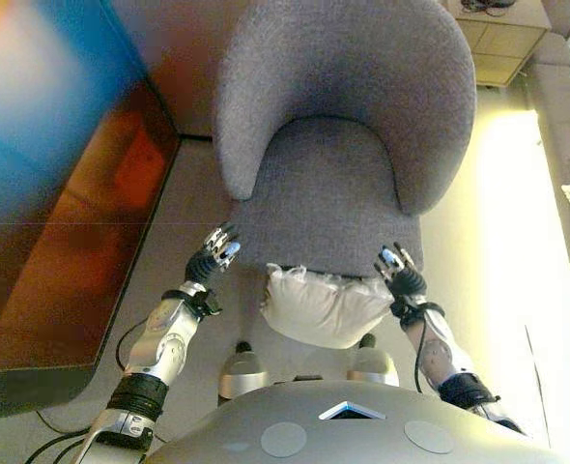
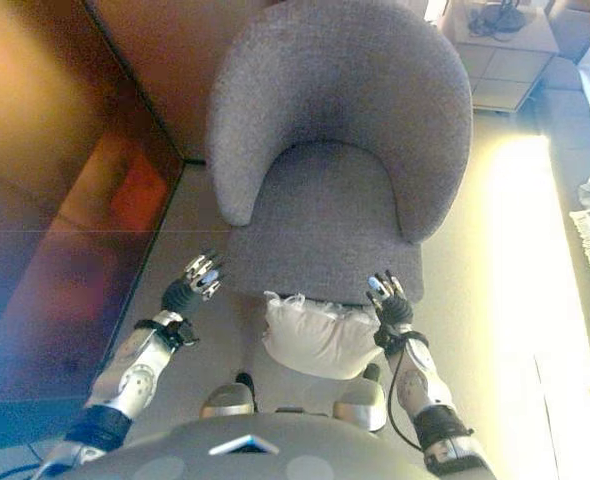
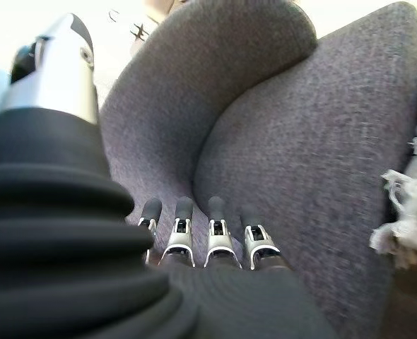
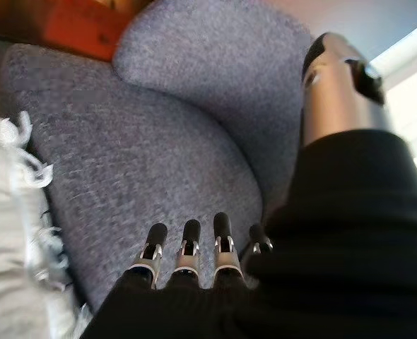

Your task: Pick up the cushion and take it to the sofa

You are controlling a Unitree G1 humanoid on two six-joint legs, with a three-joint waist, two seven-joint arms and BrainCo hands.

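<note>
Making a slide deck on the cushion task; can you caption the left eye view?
Both open hands, left hand and right hand, flank the white cushion at the grey armchair's front edge.

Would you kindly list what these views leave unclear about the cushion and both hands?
- Cushion: its underside is hidden in both eye views; wrist views show only its fringe.
- Left hand and right hand: any contact with the armchair is unclear.

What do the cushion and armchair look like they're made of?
Cushion: white fabric, likely cotton or linen, soft fill; wrinkled, frayed fringe at its edge.
Armchair: grey woven upholstery, matte; flecked coarse weave shows in both wrist views. Padding likely foam, not visible.
</note>
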